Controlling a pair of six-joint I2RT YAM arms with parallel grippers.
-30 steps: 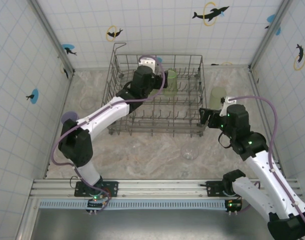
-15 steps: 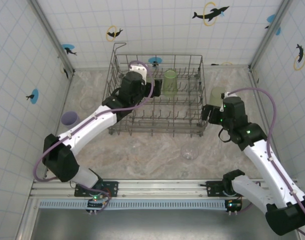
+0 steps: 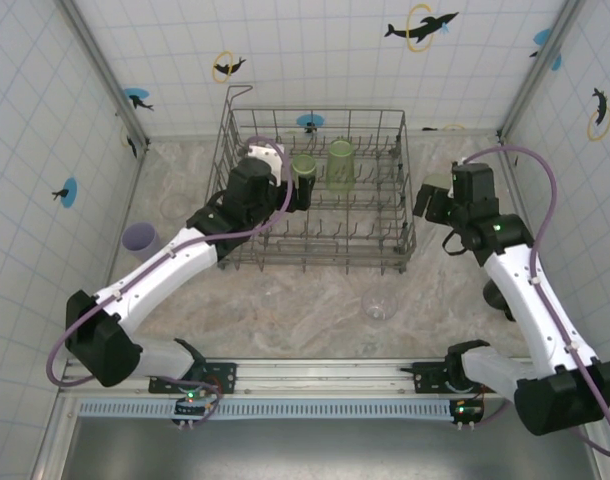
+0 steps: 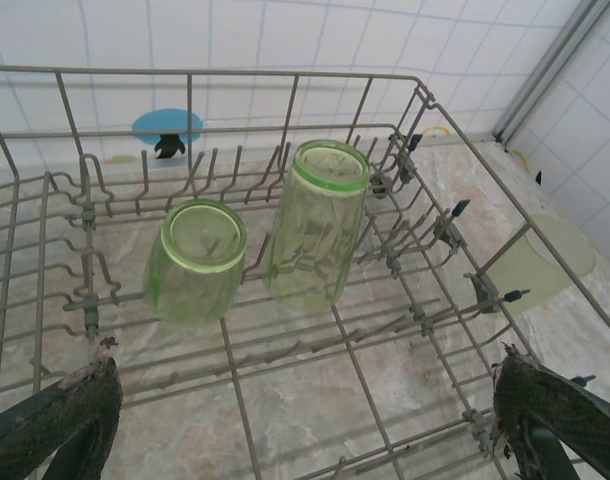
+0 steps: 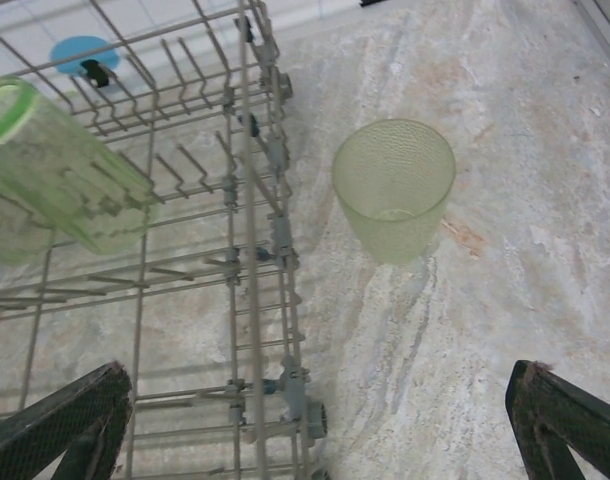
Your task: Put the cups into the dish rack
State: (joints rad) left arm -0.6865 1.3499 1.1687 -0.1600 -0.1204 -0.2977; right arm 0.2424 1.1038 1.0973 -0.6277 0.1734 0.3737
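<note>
— Left gripper [image 4: 303, 378] is seen with the jaws spread wide, and nothing is held between them. Is something changed since one second ago?

— Yes. It is now drawn back toward the near left part of the dish rack [image 4: 235, 72], so two light-green tumblers are uncovered inside. The left tumbler [image 4: 195, 262] is tipped toward the camera, and the right tumbler [image 4: 318, 222] is more upright among the tines, just beside it. These two are judged as loaded.

— And the right gripper [image 5: 315, 395]?

— It is also wide open and empty. It is moved forward along the right side of the rack and is now held over a third green tumbler [image 5: 395, 190], which stands upright on the table, near the rack wall. This one is probably to be taken next.

— What is noted of the surface and the room?

— On the beige marbled table top [image 3: 315, 290], a lavender tumbler [image 3: 140, 238] and a clear glass [image 3: 378, 305] are still to be loaded. The space is closed by white tiled walls [image 3: 315, 50] with fish stickers [image 3: 137, 98].
</note>
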